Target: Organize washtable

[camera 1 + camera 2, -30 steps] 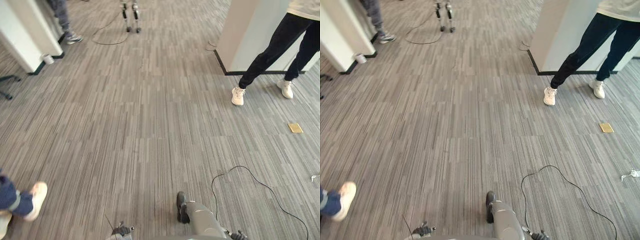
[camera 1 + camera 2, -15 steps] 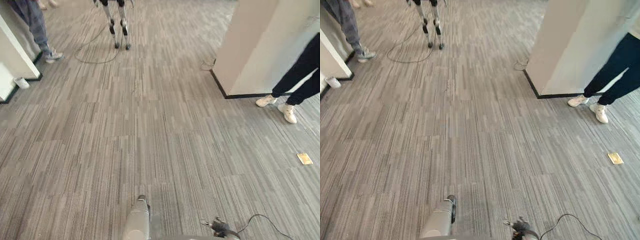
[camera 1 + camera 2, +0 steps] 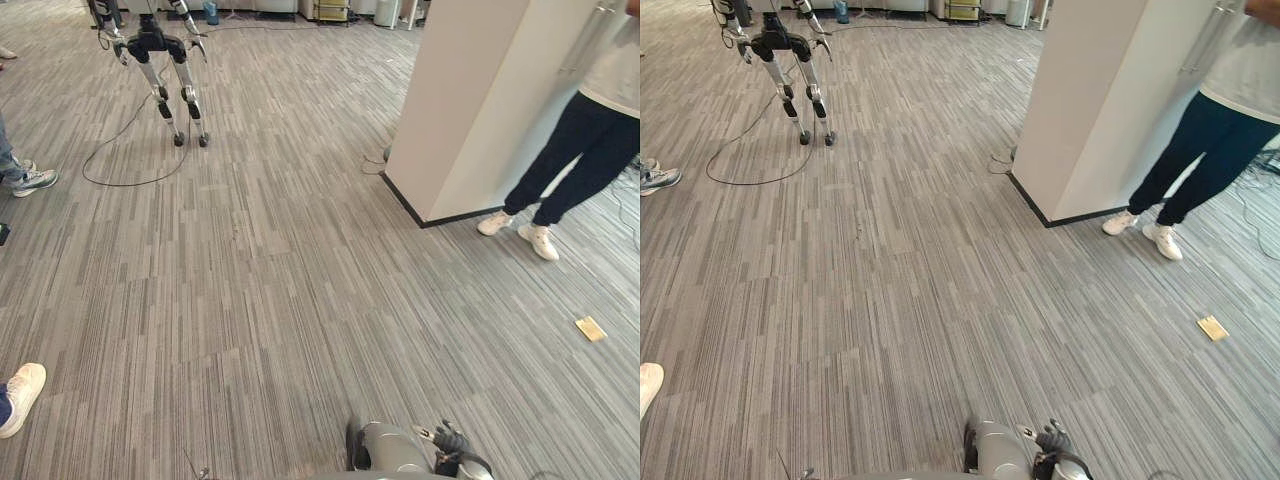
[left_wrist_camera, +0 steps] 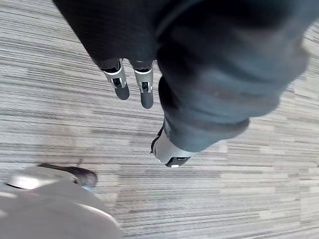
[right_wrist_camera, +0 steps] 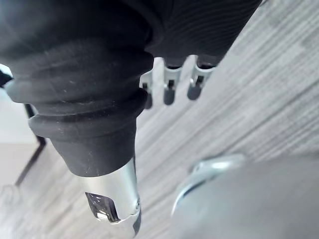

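Looking down on grey striped carpet floor. Left hand hangs above it, fingers straight and slack, grasping nothing. Right hand is likewise released, fingers loose, nothing in it. White pillar rises from the floor at far right. A person in dark trousers and white shoes stands just beside its right corner. Small tan square lies flat near the floor's right edge. Another robot stands at far left. Pale shoe sits at near left edge. Washtable's place: cannot tell.
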